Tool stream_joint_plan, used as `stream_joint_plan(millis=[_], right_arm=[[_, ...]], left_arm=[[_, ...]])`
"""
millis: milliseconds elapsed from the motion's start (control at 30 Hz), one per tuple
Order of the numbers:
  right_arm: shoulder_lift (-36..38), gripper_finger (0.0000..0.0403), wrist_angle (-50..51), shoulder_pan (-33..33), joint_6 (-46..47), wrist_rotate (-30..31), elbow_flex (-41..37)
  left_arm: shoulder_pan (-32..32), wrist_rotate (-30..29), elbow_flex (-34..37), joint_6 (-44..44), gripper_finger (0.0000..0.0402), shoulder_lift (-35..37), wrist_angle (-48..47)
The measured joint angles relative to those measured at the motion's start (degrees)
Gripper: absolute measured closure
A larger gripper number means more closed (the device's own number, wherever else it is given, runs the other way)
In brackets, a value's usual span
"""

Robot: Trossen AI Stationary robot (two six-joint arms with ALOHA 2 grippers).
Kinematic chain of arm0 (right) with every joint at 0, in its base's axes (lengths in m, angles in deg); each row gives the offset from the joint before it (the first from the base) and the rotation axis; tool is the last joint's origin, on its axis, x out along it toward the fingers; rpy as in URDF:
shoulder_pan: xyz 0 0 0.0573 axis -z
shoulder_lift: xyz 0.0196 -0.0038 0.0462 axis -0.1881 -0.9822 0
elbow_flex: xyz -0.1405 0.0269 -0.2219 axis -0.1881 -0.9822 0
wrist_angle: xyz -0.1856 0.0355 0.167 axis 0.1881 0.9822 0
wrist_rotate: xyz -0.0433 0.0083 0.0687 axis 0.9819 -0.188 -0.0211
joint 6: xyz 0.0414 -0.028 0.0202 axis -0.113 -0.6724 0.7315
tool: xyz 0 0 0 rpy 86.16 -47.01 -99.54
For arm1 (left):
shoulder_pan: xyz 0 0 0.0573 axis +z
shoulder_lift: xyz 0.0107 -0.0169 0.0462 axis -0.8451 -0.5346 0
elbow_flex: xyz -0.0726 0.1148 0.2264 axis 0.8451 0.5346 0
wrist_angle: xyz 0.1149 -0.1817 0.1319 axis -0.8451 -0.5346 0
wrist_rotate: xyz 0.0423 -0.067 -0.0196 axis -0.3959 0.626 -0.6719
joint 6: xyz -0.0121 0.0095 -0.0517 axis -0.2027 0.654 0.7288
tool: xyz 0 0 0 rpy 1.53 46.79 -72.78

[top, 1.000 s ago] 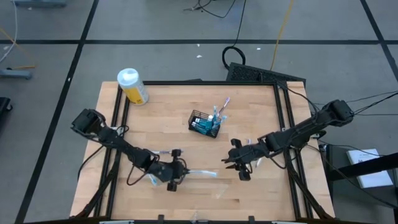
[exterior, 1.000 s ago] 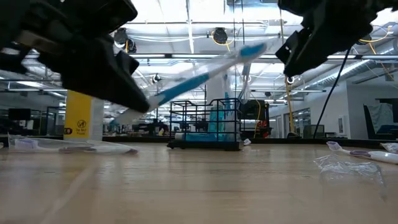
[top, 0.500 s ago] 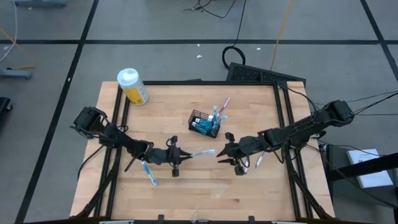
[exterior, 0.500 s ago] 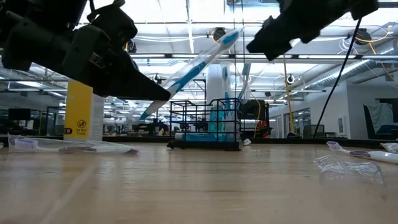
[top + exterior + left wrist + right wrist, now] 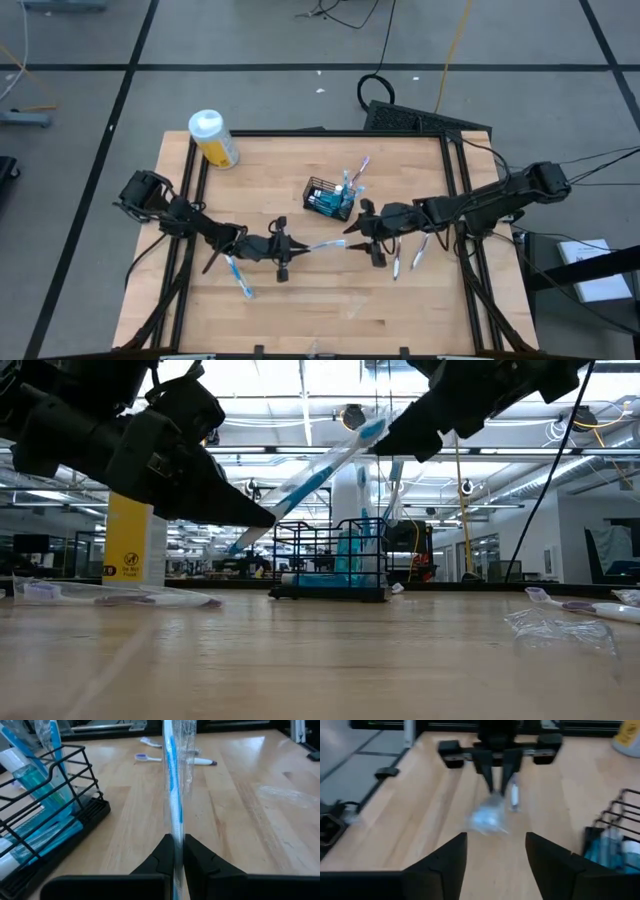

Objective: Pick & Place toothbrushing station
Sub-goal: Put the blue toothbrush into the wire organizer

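Mid-handover, by the look of it — left gripper (image 5: 290, 248) clamped on a wrapped toothbrush (image 5: 322, 245), held above the table just near of the basket (image 5: 329, 199). Right gripper (image 5: 360, 236) spread wide at the brush tip; next calls for closing on it.

In the right wrist view, the wrapped toothbrush (image 5: 492, 817) held by the left hand (image 5: 498, 777) is blurred; its bristles cannot be told. The basket (image 5: 615, 837), at 3 o'clock, is cut off by the picture's edge. In the left wrist view, the basket (image 5: 45, 820) is cut off at 9 o'clock. In the low view, both arms run out of the picture at 12 o'clock. In the high view, the basket's contents (image 5: 345, 185) are too small to count.
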Motion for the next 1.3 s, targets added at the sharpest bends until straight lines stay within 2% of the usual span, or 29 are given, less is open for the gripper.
stream_joint_plan(millis=[900, 1300], right_arm=[[0.7, 0.0204, -2.6, -2.2, 1.5, 1.5, 0.1], [-2.3, 0.0204, -4.0, -1.7, 0.5, 3.1, 0.1]], left_arm=[[1.1, 1.8, 0.0, 0.8, 0.0384, 0.0, -0.1], [1.1, 1.9, 0.0, 0.8, 0.0384, 0.0, 0.0]])
